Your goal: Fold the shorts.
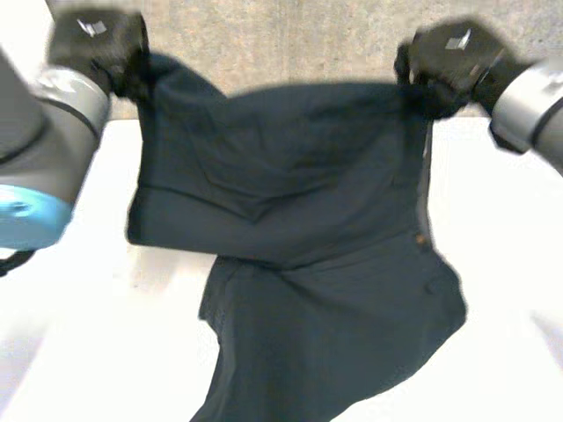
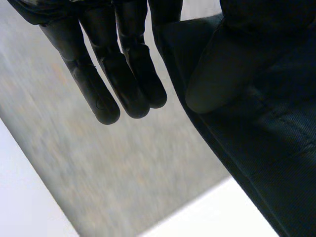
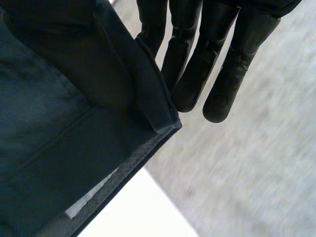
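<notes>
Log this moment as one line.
left hand: pinches dark shorts at one upper corner | right hand: pinches opposite upper corner | shorts: held up, spread, lower part hanging over white table

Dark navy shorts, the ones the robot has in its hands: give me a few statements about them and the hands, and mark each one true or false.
1. The left hand holds one upper corner of the dark navy fabric shorts. True.
2. The right hand rests flat on the white table. False: it is raised and holds the shorts' other upper corner.
3. The shorts lie neatly folded on the table. False: their upper part is lifted and spread between both hands, and the lower part drapes down.
4. In the left wrist view, several fingers are straight beside the cloth. True.
</notes>
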`<state>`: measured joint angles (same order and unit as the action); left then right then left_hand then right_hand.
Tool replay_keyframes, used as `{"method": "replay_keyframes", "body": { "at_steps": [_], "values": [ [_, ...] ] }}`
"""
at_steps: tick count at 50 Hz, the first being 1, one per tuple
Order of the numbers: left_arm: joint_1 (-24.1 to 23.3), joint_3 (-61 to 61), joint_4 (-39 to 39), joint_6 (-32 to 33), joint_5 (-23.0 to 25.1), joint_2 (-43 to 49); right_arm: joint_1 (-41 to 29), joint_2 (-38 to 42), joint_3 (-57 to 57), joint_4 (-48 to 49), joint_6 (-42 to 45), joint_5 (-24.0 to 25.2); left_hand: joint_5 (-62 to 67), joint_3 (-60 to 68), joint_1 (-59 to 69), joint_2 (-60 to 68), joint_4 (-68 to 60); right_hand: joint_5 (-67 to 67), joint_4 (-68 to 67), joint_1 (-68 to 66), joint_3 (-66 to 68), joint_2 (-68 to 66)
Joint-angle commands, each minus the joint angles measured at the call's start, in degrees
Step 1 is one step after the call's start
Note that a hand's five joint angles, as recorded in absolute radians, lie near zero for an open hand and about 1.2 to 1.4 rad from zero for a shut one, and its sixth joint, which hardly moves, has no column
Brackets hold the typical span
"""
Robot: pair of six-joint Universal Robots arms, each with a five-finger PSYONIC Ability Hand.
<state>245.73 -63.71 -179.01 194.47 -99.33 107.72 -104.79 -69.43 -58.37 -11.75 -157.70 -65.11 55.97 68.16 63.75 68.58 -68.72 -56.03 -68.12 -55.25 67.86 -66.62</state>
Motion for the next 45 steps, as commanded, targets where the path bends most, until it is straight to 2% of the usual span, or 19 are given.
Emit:
{"method": "replay_keyframes", "body": {
  "at_steps": [1,4,5,6,8,9,10,13,17,20,25,31,33,36,41,45],
  "values": [
    [2.12,10.44,-6.08,0.64,0.46,19.96,-0.5,17.04,3.79,8.13,5.48,-6.34,14.03,11.84,16.25,11.42,-11.28,-13.97,-11.88,-24.75,12.14,-13.38],
    [2.48,17.11,-7.67,0.82,0.63,27.26,-0.94,22.23,5.02,17.35,5.74,-8.97,14.03,11.84,16.25,11.42,-11.28,-13.97,-11.88,-24.75,12.14,-13.38],
    [2.39,18.96,-8.02,0.91,0.63,28.93,-1.03,23.46,5.37,19.9,6.0,-9.94,14.03,11.84,16.25,11.42,-11.28,-3.2,-1.12,-13.99,1.37,-2.62],
    [2.21,22.54,-8.81,1.17,0.63,32.43,-1.2,25.99,6.42,24.28,6.09,-11.86,14.03,11.84,16.25,11.42,-11.28,22.88,24.97,12.1,-24.71,23.47],
    [1.95,25.99,-9.43,1.52,0.63,35.35,-1.38,28.64,7.74,27.99,6.09,-13.89,-14.72,-16.9,-12.5,-17.32,17.47,49.93,52.01,39.15,-51.76,50.51],
    [1.77,27.49,-9.6,1.78,0.63,36.41,-1.47,29.61,8.36,28.88,6.27,-14.77,-32.87,-35.05,-30.65,-35.47,35.62,56.03,58.12,45.25,-57.86,56.62],
    [1.42,30.03,-9.69,2.31,0.37,37.81,-1.82,31.01,9.58,28.89,6.53,-15.65,-55.36,-57.55,-53.14,-57.97,58.11,56.03,58.12,45.25,-57.86,56.62],
    [0.72,31.19,-9.52,3.36,0.37,38.18,-2.26,30.68,10.21,27.49,6.97,-16.27,-55.97,-58.16,-53.75,-58.58,58.72,56.03,58.12,45.25,-57.86,56.62],
    [-0.77,28.22,-9.25,4.51,0.11,36.6,-3.58,24.29,6.01,22.58,6.36,-15.93,-55.97,-58.16,-53.75,-58.58,58.72,56.03,58.12,45.25,-57.86,56.62],
    [-1.3,22.33,-8.82,5.13,-0.07,30.99,-3.49,19.7,1.87,20.2,6.09,-14.87,-55.97,-58.16,-53.75,-58.58,58.72,56.03,58.12,45.25,-57.86,56.62],
    [-1.04,6.28,-7.59,4.6,-0.16,17.47,-3.05,8.73,-9.09,13.27,6.35,-8.39,-52.24,-54.42,-50.02,-54.84,54.99,56.03,58.12,45.25,-57.86,56.62],
    [-1.65,-12.29,-3.02,2.41,0.28,2.86,0.9,2.56,-19.13,4.82,7.15,-1.17,-49.04,-51.22,-46.82,-51.64,51.79,56.03,58.12,45.25,-57.86,56.62],
    [-2.09,-19.65,-0.92,-0.04,0.98,-2.48,2.39,0.46,-23.16,2.27,7.67,0.76,-44.19,-46.37,-41.97,-46.79,46.94,48.78,50.86,37.99,-50.61,49.36],
    [-2.88,-26.44,0.32,-2.78,2.65,-7.07,3.71,-2.19,-27.66,1.38,9.42,2.7,-39.29,-41.47,-37.07,-41.89,42.03,44.02,46.1,33.23,-45.85,44.6],
    [-4.55,-40.4,1.99,-6.47,7.48,-14.02,7.57,-4.22,-37.75,1.91,17.05,7.09,-35.4,-37.59,-33.19,-38.01,38.15,33.77,35.85,22.98,-35.6,34.35],
    [-4.82,-47.88,1.82,-6.3,8.54,-15.52,10.04,-4.13,-43.56,2.34,22.94,9.99,-35.24,-37.42,-33.02,-37.84,37.99,33.41,35.49,22.63,-35.24,33.99]
  ]
}}
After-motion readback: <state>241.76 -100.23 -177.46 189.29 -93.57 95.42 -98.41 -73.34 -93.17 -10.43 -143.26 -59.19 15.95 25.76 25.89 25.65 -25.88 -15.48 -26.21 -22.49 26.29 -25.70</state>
